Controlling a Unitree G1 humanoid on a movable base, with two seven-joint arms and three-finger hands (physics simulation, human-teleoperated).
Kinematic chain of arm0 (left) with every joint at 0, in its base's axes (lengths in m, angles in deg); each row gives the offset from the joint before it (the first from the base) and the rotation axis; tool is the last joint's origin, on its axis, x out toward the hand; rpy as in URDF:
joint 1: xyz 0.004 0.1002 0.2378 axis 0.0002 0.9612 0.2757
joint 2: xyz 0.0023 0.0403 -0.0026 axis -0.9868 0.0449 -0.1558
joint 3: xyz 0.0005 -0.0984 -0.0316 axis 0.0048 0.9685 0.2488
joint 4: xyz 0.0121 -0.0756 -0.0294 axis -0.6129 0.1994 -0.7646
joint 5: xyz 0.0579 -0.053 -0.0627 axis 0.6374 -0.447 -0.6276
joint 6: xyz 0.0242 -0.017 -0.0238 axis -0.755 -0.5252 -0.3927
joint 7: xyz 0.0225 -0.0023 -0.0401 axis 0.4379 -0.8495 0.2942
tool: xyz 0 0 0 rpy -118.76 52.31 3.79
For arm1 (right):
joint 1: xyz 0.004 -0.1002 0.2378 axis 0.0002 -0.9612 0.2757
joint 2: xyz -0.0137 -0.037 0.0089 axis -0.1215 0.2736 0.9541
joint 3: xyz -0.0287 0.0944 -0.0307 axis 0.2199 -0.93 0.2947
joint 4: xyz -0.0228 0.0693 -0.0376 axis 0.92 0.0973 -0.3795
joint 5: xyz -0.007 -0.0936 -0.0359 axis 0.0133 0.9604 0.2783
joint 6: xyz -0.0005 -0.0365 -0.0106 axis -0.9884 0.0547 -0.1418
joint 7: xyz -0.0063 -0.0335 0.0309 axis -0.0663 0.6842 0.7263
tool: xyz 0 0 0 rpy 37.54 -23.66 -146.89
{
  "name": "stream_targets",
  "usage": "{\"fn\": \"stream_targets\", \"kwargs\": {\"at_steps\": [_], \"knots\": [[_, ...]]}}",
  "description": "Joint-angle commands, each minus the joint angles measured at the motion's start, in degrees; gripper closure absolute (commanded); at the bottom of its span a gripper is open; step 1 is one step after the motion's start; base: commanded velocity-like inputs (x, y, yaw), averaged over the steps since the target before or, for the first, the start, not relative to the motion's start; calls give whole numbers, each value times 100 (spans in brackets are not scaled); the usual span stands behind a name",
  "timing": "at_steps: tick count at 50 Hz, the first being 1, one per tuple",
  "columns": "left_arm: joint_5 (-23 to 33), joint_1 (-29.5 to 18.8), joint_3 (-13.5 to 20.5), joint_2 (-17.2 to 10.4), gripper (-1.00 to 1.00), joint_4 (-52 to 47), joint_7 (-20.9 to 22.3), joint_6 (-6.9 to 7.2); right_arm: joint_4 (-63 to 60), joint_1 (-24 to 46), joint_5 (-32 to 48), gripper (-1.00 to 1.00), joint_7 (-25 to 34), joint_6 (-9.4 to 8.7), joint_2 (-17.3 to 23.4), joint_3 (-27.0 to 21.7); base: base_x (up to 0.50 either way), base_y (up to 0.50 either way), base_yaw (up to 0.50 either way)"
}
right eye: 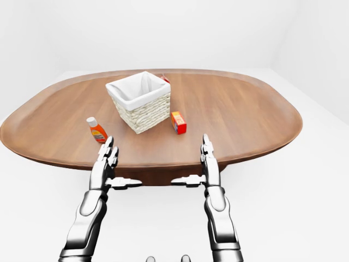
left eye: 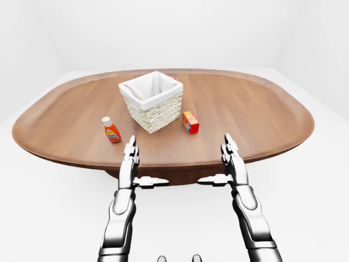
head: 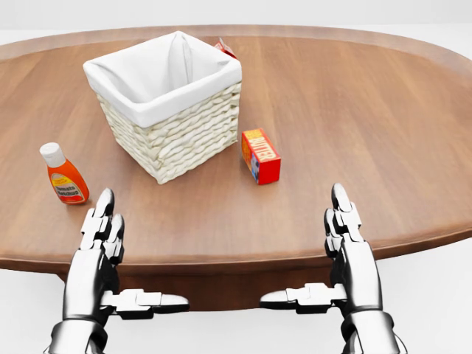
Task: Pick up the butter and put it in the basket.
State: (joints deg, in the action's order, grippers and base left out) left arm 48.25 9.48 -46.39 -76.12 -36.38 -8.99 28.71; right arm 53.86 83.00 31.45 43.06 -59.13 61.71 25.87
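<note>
While both the left hand (head: 99, 243) and right hand (head: 346, 243) hover empty with fingers spread, the butter (head: 260, 155) lies just right of the basket (head: 168, 103), whose white lining holds nothing visible, on a wooden table (head: 369, 110) amid white surroundings.

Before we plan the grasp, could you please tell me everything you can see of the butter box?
The butter box is a small red and orange carton with printed lettering on its top face. It lies flat on the wooden table, just right of the wicker basket in the head view, with a small gap between them. Nothing else touches it; both hands are short of it, near the table's edge.
</note>
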Motion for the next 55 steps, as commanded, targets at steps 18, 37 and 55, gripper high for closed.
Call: {"fn": "stream_targets", "kwargs": {"at_steps": [18, 37, 55], "knots": [[-195, 317, 384, -217, -100, -2187, 898, 460, -1879, -738, -56, -100, 630, -500, 138, -554, 0, 0, 0], [-238, 406, 530, -178, -100, -2836, 1124, 460, -2786, -858, 29, -100, 798, -500, 66, -810, 0, 38, 0], [-289, 410, 541, -171, -100, -2843, 1143, 460, -3027, -826, -77, -100, 822, -500, 50, -959, 0, 47, 0]]}}
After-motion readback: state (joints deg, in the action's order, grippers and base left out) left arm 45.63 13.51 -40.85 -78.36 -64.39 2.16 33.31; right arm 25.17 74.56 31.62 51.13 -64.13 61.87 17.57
